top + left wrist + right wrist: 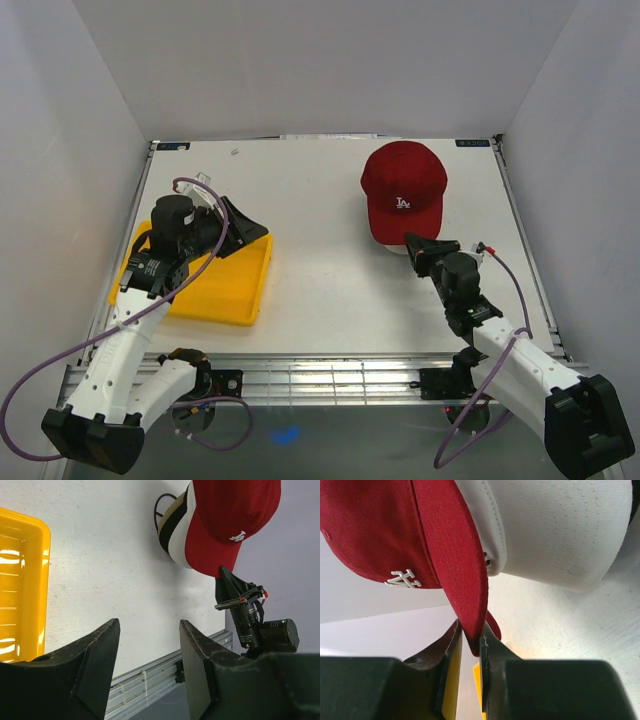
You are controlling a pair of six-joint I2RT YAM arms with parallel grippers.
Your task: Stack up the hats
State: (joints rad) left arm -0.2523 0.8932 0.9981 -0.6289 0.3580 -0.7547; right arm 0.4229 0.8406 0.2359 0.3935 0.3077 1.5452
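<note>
The red hat (403, 190) with a white logo sits on top of a pile at the back right of the table. In the left wrist view the red hat (230, 520) covers a white hat (177, 542) and a tan hat (166, 522), with a black layer between them. My right gripper (425, 245) is at the front of the pile. In the right wrist view, the right gripper (470, 636) is shut on the brim of the red hat (375, 530), beside the white hat (555, 530). My left gripper (245, 225) hangs open and empty over the yellow tray; the left wrist view shows this gripper (149, 625) holding nothing.
A yellow tray (225, 290) lies at the front left, under the left arm, and its edge (20, 580) shows in the left wrist view. A black wire loop (159, 502) pokes out from under the pile. White walls close in the table on three sides.
</note>
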